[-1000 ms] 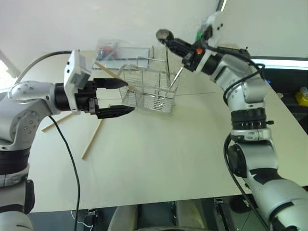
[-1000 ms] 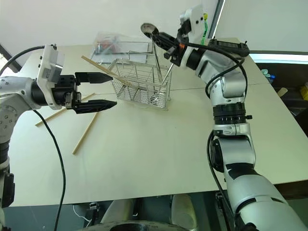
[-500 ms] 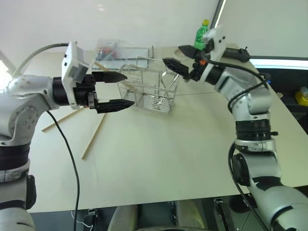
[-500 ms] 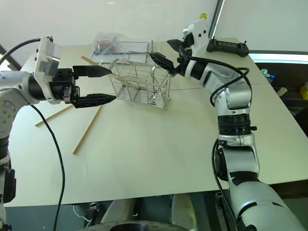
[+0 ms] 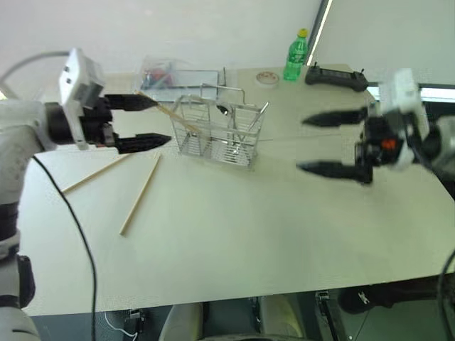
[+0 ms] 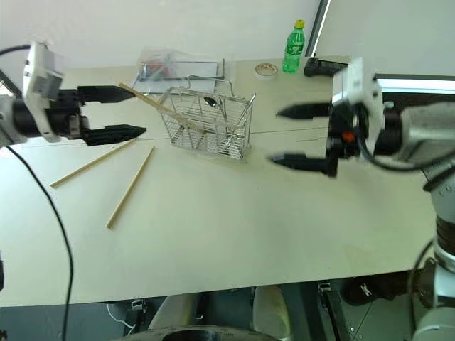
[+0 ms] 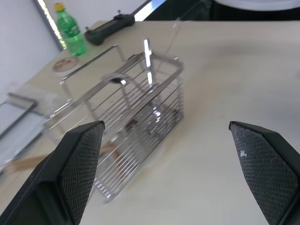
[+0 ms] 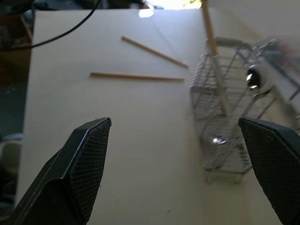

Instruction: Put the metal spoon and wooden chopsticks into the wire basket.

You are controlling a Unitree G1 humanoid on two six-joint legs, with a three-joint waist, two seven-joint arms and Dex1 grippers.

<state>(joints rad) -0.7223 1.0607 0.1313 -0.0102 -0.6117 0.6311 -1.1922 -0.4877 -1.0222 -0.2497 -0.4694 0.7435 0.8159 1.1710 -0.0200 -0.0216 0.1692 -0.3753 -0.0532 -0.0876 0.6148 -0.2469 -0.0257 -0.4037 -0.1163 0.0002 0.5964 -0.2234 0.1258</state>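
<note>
Two chopsticks (image 6: 130, 186) we see lying on the pale table (image 6: 234, 234) beside the wire basket (image 6: 206, 124); both the left gripper (image 6: 114, 111) and right gripper (image 6: 302, 135) gape empty.

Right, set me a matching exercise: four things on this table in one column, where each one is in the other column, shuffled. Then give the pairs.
Things
1. metal spoon
2. green bottle
3. black controller
4. two loose chopsticks

Places
A. flat on the table, on the left gripper's side of the wire basket
B. on the far edge, next to the roll of tape
C. standing inside the basket
D. at the far edge, beyond the right gripper

Pairs: 1-C, 2-B, 3-D, 4-A
</note>
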